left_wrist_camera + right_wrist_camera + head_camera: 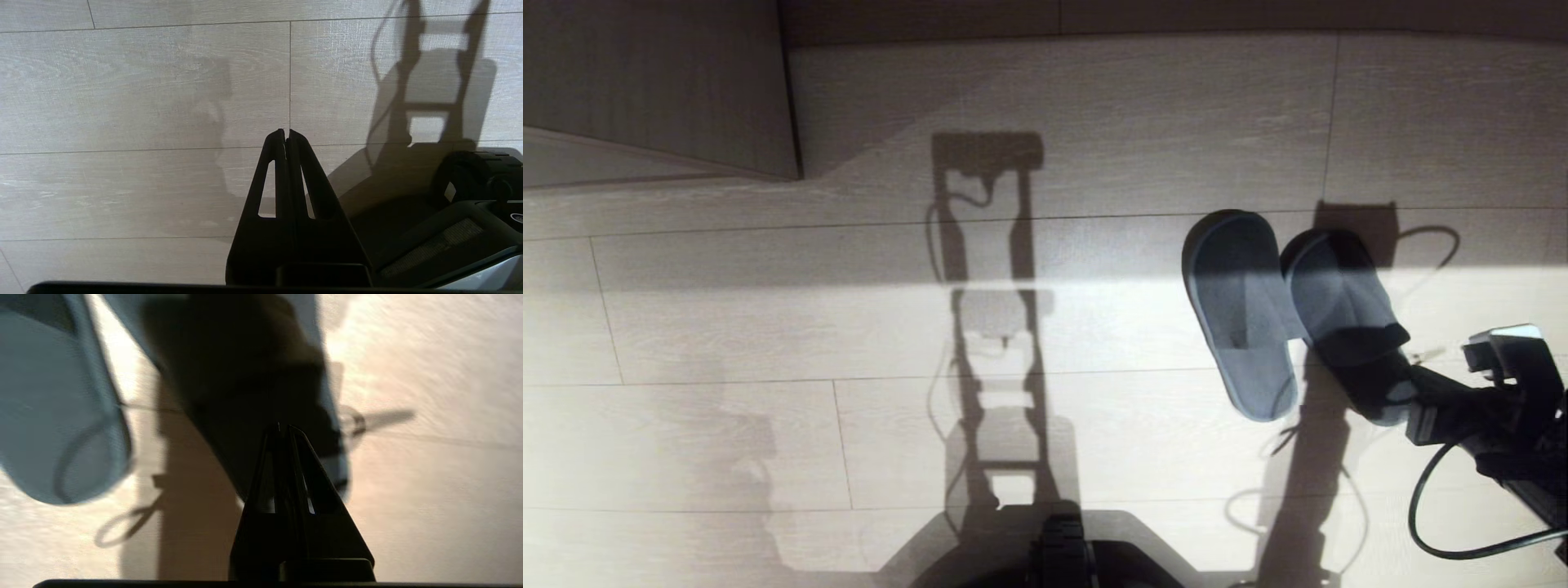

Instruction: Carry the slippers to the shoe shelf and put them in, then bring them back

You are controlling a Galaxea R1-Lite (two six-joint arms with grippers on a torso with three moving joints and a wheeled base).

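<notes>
Right claw (1390,390), pressed together, lies over one of the slippers (1241,314).

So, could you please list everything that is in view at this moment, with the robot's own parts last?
slippers: two, grey-blue, side by side on the floor toward the right of the head view; the right one's heel end lies under the right claw.
floor: one, pale wood-grain planks, crossed by a band of sunlight and the robot's shadow.
wooden panel: one, brown-grey, upper left corner of the head view.
black cable: one, looping beside the right arm.
robot base: one, dark, bottom centre.
right claw: one, black, shut on the right slipper's heel end.
left claw: one, black, shut, empty, above bare floor.
</notes>
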